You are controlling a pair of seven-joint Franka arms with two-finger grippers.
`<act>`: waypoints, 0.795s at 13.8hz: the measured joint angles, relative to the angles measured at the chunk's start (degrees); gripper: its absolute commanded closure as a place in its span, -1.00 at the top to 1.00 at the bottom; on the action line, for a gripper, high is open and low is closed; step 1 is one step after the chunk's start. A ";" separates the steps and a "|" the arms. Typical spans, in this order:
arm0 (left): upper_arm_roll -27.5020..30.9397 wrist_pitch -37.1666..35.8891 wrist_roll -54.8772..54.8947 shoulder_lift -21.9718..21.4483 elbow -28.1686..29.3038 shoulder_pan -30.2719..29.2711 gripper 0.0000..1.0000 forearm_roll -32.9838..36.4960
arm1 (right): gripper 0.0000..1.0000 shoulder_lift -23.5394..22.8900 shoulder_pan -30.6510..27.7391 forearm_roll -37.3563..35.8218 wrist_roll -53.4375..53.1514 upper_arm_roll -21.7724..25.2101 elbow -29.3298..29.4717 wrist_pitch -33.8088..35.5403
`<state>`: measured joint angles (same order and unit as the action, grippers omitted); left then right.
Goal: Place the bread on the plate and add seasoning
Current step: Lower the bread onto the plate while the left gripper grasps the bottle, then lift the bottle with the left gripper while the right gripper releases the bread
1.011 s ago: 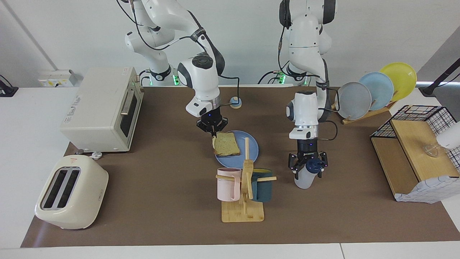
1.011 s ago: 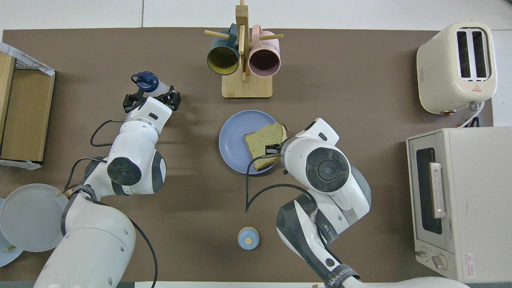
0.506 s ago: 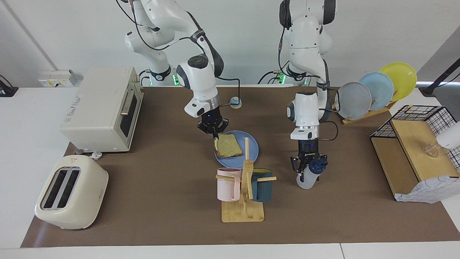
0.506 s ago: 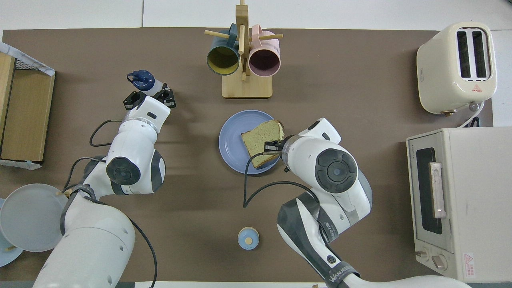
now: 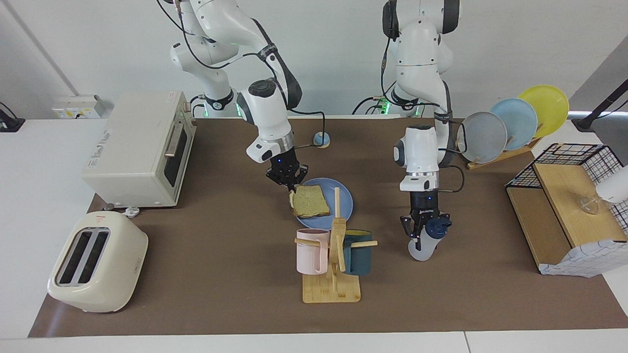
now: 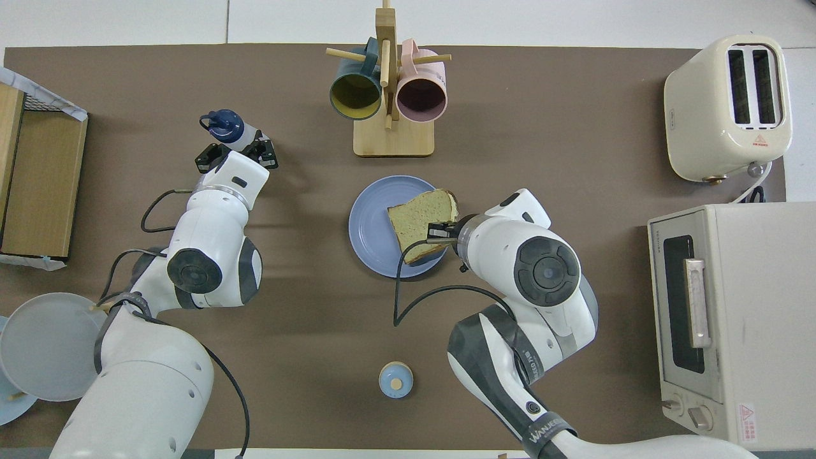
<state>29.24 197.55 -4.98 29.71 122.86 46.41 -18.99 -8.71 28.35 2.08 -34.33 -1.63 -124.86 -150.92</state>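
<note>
The bread (image 5: 310, 201) lies on the blue plate (image 5: 346, 195), its edge toward the right arm's end of the table overhanging the rim. My right gripper (image 5: 290, 185) is shut on that edge. In the overhead view the bread (image 6: 419, 220) covers the part of the plate (image 6: 370, 226) under the right gripper (image 6: 440, 231). My left gripper (image 5: 422, 229) is shut on the seasoning bottle (image 5: 421, 247), which tilts, its navy cap (image 5: 434, 228) beside the fingers. It shows from above too: left gripper (image 6: 236, 153), bottle (image 6: 231, 127).
A wooden mug rack (image 5: 331, 289) with a pink and a teal mug stands just farther from the robots than the plate. Toaster (image 5: 97, 262) and oven (image 5: 140, 147) are at the right arm's end. Plate rack (image 5: 512, 122) and wire shelf (image 5: 569, 206) are at the left arm's end. A small bell (image 5: 322, 139) sits near the robots.
My left gripper closed on the seasoning bottle and tilted it. My right gripper shifted the bread a little over the plate while holding its edge.
</note>
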 measured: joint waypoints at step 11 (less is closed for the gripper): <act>0.11 -24.62 0.06 -5.00 -12.17 -3.02 -1.00 3.16 | 1.00 0.68 0.52 2.80 -0.02 -0.21 0.52 -0.20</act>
<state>29.35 172.93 -4.92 24.70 110.69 43.39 -15.83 -8.04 28.86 4.88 -34.34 -1.84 -124.34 -151.12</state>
